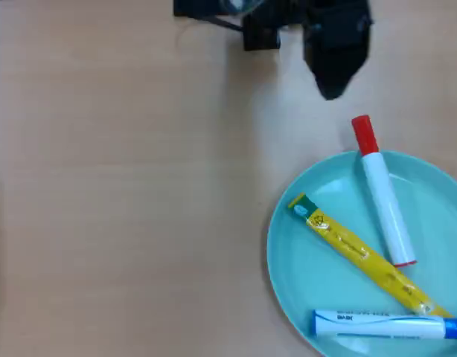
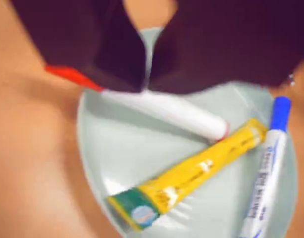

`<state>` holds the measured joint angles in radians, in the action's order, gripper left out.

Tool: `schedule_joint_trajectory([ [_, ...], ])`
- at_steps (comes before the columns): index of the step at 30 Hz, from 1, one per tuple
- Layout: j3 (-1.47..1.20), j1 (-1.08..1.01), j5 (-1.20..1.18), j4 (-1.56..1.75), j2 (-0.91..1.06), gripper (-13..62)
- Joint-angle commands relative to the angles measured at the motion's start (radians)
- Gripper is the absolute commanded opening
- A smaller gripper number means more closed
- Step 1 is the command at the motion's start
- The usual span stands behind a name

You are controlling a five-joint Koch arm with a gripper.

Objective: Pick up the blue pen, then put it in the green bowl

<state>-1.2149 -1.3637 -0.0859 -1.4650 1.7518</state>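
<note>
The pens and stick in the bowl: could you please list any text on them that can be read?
Blue pen: blue printing along the barrel, too blurred to read in both views.
Yellow stick: small dark marks and a round emblem near its green end, unreadable.
Red pen: no text visible.
Bowl: none.

One large round glossy teal-green bowl is here. There are two white-barrelled markers: one blue-capped pen and one red-capped marker. One flat yellow stick completes the count.
</note>
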Motion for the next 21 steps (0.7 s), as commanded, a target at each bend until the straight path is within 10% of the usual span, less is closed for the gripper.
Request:
schedule_joint_trajectory([
  [1,-0.043,-0.072,0.029,0.021,0.172,-6.7],
  [12,-0.805,-0.273,0.124,0.413,0.62,-6.7],
  [21,-1.14,-0.353,0.189,0.68,0.624,-6.7],
])
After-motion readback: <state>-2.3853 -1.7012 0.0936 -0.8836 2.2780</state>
